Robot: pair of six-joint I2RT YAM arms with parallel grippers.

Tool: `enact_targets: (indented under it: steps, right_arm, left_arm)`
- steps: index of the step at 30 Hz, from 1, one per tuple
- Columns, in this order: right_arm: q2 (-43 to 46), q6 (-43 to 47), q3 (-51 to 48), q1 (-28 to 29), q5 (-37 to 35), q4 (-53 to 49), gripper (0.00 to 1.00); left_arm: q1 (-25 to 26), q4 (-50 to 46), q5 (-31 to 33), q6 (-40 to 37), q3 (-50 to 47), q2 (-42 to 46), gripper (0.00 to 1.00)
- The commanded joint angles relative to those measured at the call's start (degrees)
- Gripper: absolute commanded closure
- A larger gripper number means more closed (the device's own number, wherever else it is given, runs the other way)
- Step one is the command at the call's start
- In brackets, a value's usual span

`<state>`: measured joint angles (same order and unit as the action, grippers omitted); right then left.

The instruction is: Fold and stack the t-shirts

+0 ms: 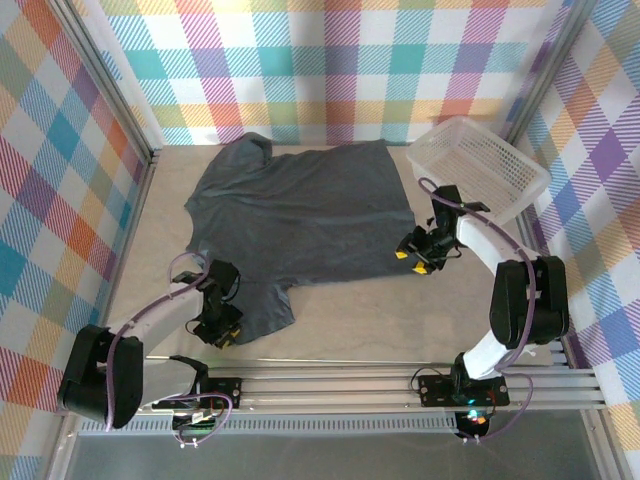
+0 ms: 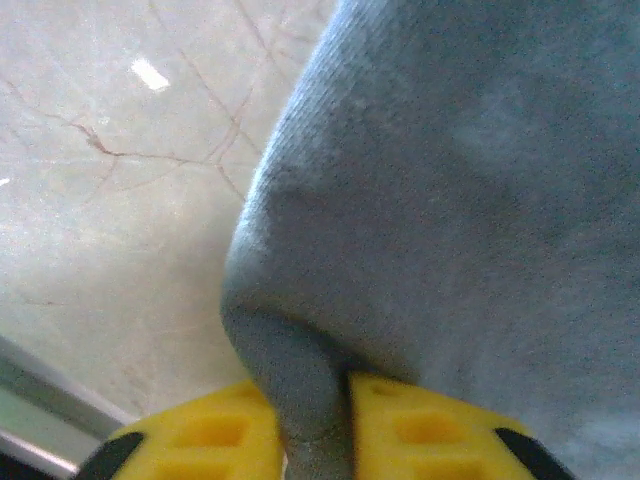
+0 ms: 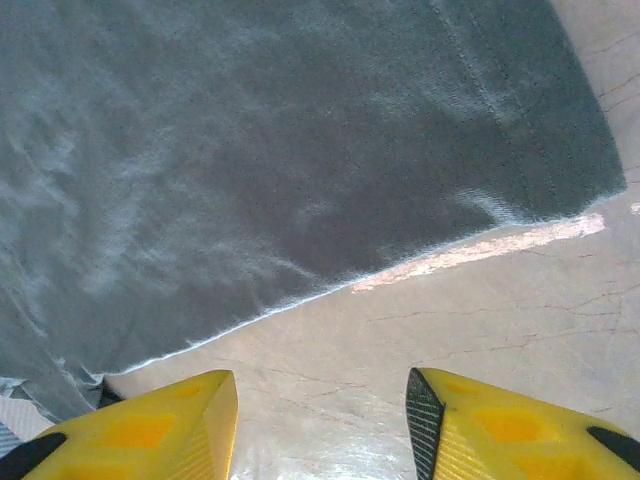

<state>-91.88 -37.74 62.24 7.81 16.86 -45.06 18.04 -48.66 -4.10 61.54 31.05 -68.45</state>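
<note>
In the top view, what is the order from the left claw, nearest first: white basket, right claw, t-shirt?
1. t-shirt: pinched in the left claw, near left.
2. right claw: at the t-shirt's right side.
3. white basket: far right corner.

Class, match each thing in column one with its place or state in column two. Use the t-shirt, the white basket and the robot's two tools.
Column one
1. t-shirt
2. white basket
3. left tool
4. right tool

Column two
A. open over bare table, just off the shirt's edge
B. spread out across the middle of the table
C. closed on a pinch of grey cloth
D. at the table's far right corner

Pairs: 1-B, 2-D, 3-C, 4-A
</note>
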Motion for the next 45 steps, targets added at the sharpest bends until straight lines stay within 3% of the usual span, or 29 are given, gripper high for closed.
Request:
enact_targets:
  steps: [1, 5, 10, 18, 24, 28, 31, 35, 45]
  right_arm:
    - [0.2, -1.8, -1.5, -0.8, -2.3, 2.4, 0.51]
    - [-0.1, -5.9, -4.3, -3.2, -4.9, 7.2, 0.54]
    - [-2.1, -9.6, -6.2, -5.5, -5.7, 12.2, 0.58]
    - [-1.8, -9.8, -7.1, -6.0, -11.3, 7.7, 0.58]
    - [-3.7, -9.9, -8.0, -6.1, -8.9, 10.2, 0.59]
    - [-6.7, -10.4, -6.3, -6.0, -8.0, 11.3, 0.66]
    - [-7.3, -10.4, -4.9, -6.0, -8.3, 11.3, 0.82]
    - [-5.8, -8.1, -2.6, -5.4, -9.6, 8.2, 1.00]
    - [4.6, -5.9, -6.6, -2.0, -13.9, -3.1, 1.00]
  left_arm:
    - [0.6, 3.8, 1.7, -0.2, -0.7, 2.6, 0.86]
    - [0.6, -1.5, 1.1, -0.8, 1.1, 6.6, 1.00]
    - [0.6, -6.5, 0.7, -1.7, 2.4, 9.7, 1.00]
    - [0.7, -9.4, -3.5, -3.5, 3.4, 11.1, 1.00]
    - [0.6, -10.0, -7.9, -6.6, 3.2, 10.7, 1.00]
    - [0.7, -8.7, -11.2, -8.1, 3.7, 10.9, 1.00]
    - [0.9, -7.3, -15.1, -9.0, 4.7, 10.9, 1.00]
    - [2.3, -9.9, -15.3, -9.4, 7.6, 13.3, 1.00]
    - [3.7, -13.6, -14.0, -3.3, 4.8, 25.0, 1.00]
